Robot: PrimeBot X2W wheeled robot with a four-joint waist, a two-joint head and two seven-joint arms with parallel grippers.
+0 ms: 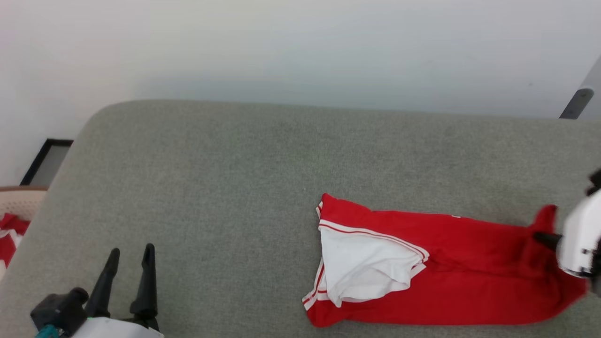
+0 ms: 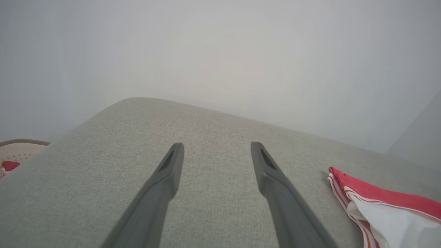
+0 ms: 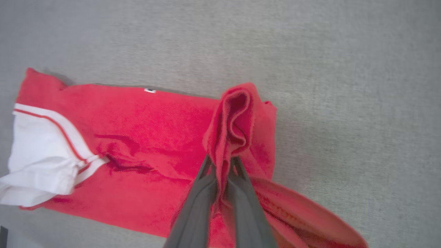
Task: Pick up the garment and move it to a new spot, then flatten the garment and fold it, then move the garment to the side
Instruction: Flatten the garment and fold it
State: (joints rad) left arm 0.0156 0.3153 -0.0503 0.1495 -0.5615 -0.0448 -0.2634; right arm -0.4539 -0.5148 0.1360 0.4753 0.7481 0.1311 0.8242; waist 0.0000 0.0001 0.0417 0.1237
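Right wrist view — garment [image 3: 148, 137] in tool [image 3: 221, 160]

Broad bare grey cushion [image 1: 211, 188] left of the garment [image 1: 469, 263]; beige basket [image 1: 19, 203] beyond the cushion's left edge.

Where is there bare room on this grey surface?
Bare: grey surface from left gripper across to the garment, plus the strip between garment and wall. Crowded: right end, where the right gripper pinches the garment.
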